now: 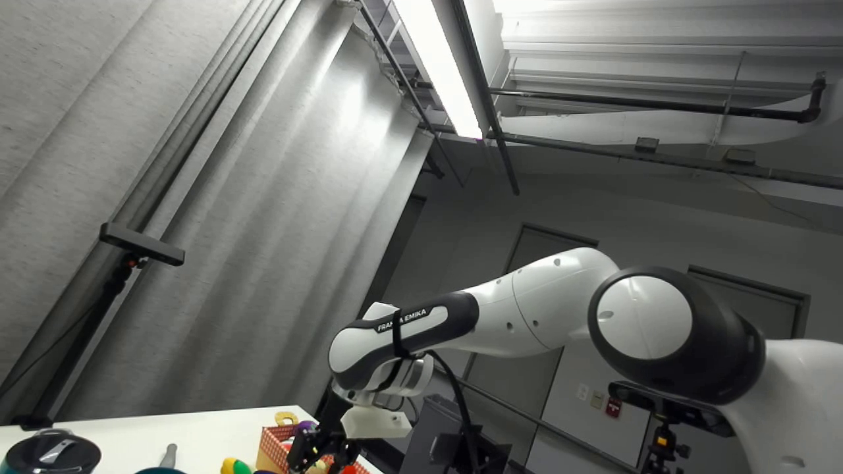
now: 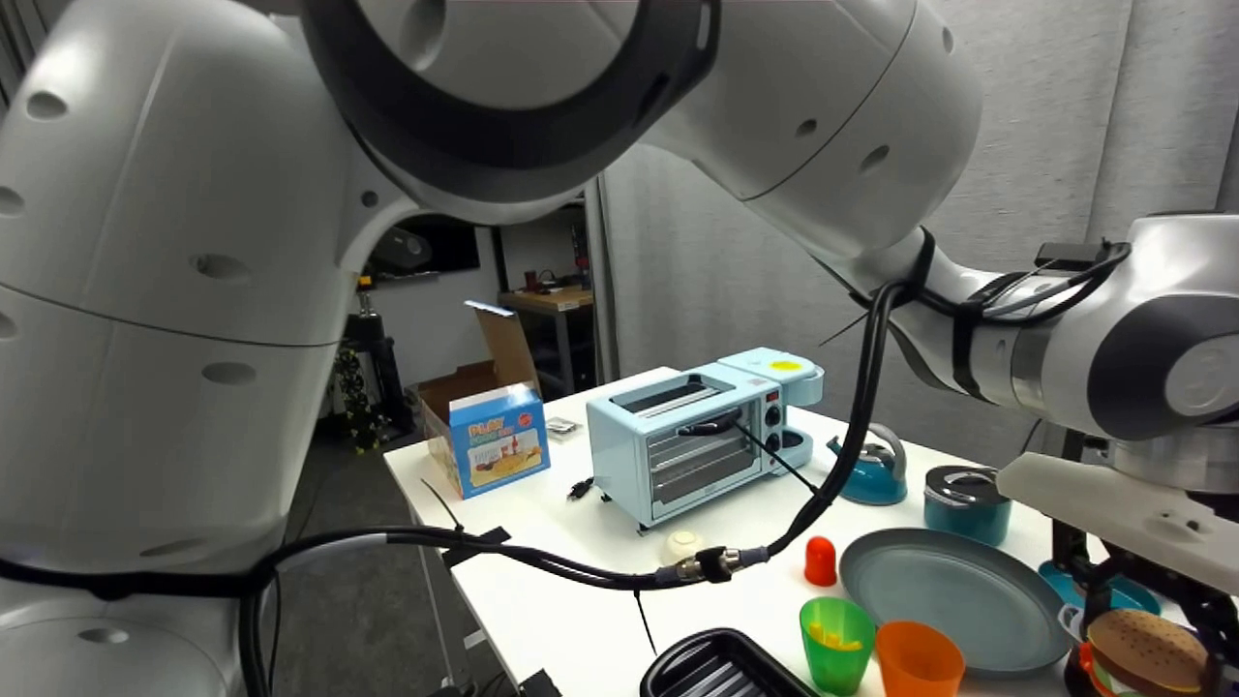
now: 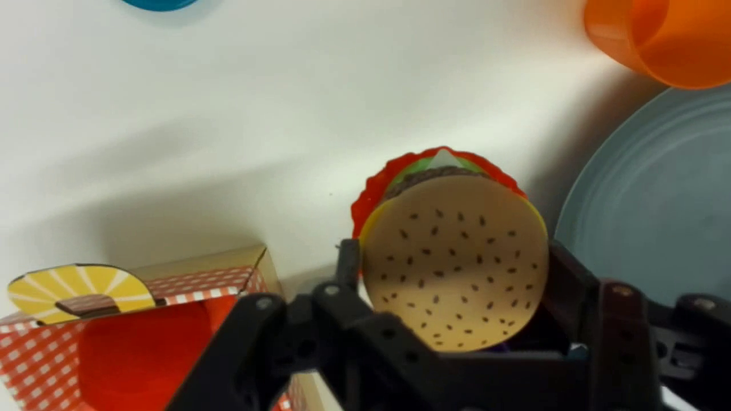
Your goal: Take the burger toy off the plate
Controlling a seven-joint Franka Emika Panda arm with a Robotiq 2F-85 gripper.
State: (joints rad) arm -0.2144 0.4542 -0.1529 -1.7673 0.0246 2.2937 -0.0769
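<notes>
1. The claw (image 3: 455, 265) has the burger toy (image 3: 451, 251) pinched, a fingertip against either side, a little below and right of the middle in the wrist view; whether it hangs or rests, I can't tell.
2. Its tan, dark-seeded bun faces up, with a yellow edge, brown patty, green layer, white corner and frilly red layer poking out along the top side.
3. To the right, the rim of the grey plate (image 3: 657, 217) curves just beside the fingertip there; seen from above, the burger toy lies outside that edge.
4. At lower left, the red-checked box (image 3: 40, 365) has a corner near the opposite finger, leaving little room that way.
5. The widest opening is white tabletop (image 3: 274, 91) across the upper left and middle, as far as a round blue thing (image 3: 161, 4) cut off at the top.
6. An orange cup (image 3: 617, 34) takes the upper right corner; in an exterior view, a green cup (image 2: 838, 670) stands beside it.
</notes>
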